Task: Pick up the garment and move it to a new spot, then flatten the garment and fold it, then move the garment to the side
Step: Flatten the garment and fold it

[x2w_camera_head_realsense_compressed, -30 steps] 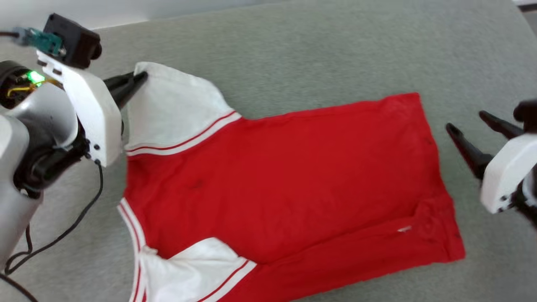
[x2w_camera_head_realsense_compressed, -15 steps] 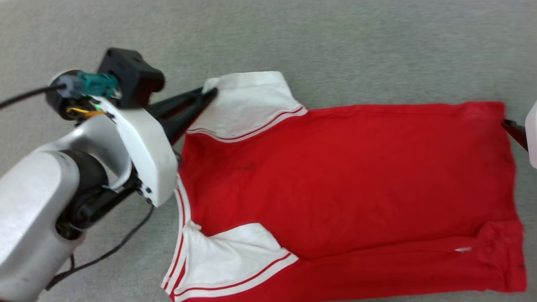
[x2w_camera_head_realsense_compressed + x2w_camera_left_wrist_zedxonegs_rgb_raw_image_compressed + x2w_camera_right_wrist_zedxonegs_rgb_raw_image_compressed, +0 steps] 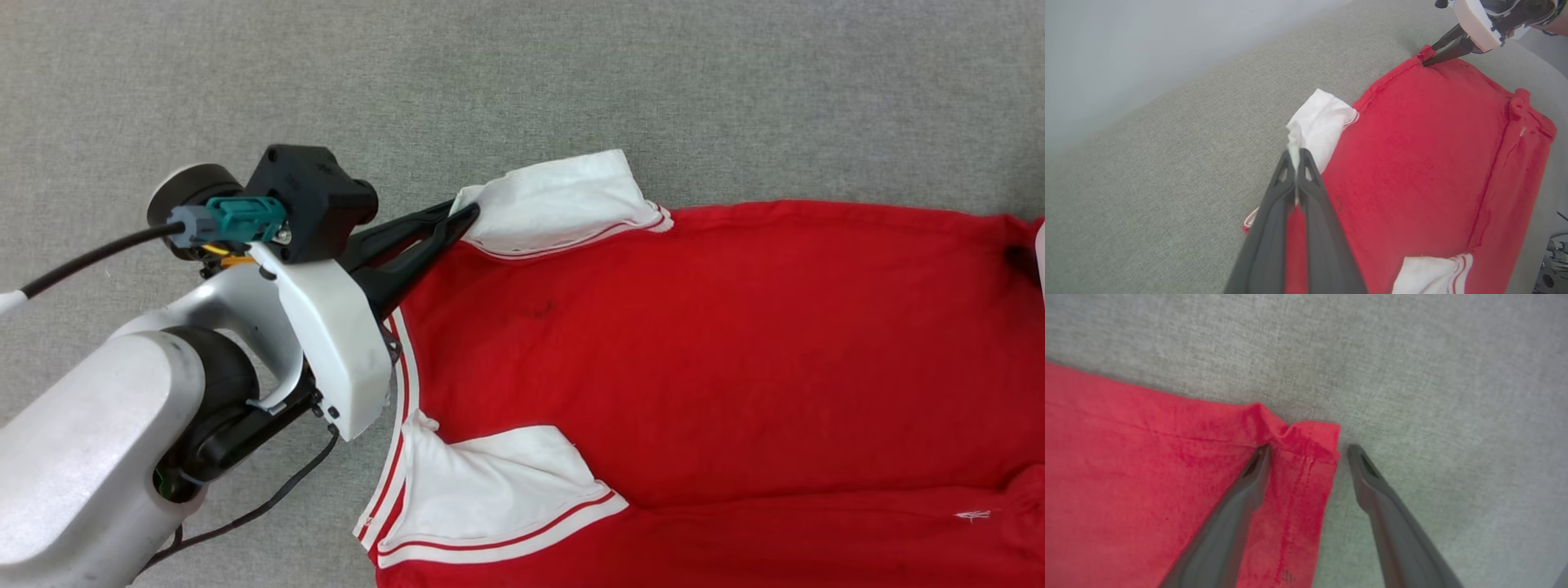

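Note:
The garment (image 3: 694,351), a red jersey with white sleeves, lies spread on the grey surface with a plain red side up. My left gripper (image 3: 467,216) is shut on the tip of the far white sleeve (image 3: 563,200), which it holds slightly raised; the pinched cloth also shows in the left wrist view (image 3: 1295,153). The near sleeve (image 3: 490,490) lies flat. My right gripper (image 3: 1308,451) stands open astride the far hem corner of the garment (image 3: 1147,477), one finger on the red cloth and the other on the grey surface. It also shows from afar (image 3: 1427,62).
The grey fabric surface (image 3: 571,82) extends all round the garment. A black cable (image 3: 82,261) runs off my left wrist to the left. A pale wall (image 3: 1147,49) borders the surface's far side, and some equipment (image 3: 1555,261) stands beyond its edge.
The head camera has swung left, shifting the whole picture. My left gripper keeps its hold on the sleeve. My open right gripper has come up to the hem corner.

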Robot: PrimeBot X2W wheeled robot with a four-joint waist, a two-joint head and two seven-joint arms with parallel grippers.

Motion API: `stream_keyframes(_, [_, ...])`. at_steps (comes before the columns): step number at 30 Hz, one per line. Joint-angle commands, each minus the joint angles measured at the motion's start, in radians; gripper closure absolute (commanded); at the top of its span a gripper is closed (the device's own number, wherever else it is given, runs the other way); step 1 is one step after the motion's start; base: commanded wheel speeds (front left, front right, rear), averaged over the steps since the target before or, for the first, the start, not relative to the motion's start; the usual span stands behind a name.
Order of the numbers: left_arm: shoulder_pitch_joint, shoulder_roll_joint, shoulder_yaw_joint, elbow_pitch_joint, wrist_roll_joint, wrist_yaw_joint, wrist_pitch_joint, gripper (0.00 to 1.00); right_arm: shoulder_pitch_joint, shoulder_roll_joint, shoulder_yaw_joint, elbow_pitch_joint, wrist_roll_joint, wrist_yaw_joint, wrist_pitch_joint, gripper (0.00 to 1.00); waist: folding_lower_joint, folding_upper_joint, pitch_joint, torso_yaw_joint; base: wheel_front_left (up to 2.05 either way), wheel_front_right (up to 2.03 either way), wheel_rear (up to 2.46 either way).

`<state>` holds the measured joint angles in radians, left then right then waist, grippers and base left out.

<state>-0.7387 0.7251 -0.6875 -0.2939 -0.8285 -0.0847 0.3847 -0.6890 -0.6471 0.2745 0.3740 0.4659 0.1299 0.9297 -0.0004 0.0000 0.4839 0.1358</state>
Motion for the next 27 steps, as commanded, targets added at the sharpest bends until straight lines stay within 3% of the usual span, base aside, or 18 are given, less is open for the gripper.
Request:
stream_keyframes(1, [0.013,0.001,-0.002,-0.002,0.003,0.001,-0.007,1.00,0.084,0.053,0.053,0.069,0.015,0.002,-0.010,1.00,0.0004,0.0000,0.001,0.003,0.00,0.00,0.00])
stream_keyframes(7, [0.044,0.014,0.004,0.032,0.003,0.007,-0.034,1.00,0.052,0.062,0.034,0.087,0.042,0.002,-0.113,1.00,0.0004,0.0000,-0.047,-0.013,0.00,0.00,0.00])
stream_keyframes(14, [0.116,0.038,0.028,0.053,-0.029,0.035,-0.080,1.00,0.054,0.021,0.012,0.052,0.092,0.001,-0.210,1.00,0.0004,0.0000,-0.159,-0.046,0.00,0.00,0.00])
stream_keyframes(27, [0.369,0.112,0.069,-0.024,-0.128,0.139,-0.147,1.00,0.342,0.003,-0.086,-0.113,0.172,0.001,-0.316,1.00,0.0004,0.0000,-0.327,-0.069,0.00,0.00,0.00])
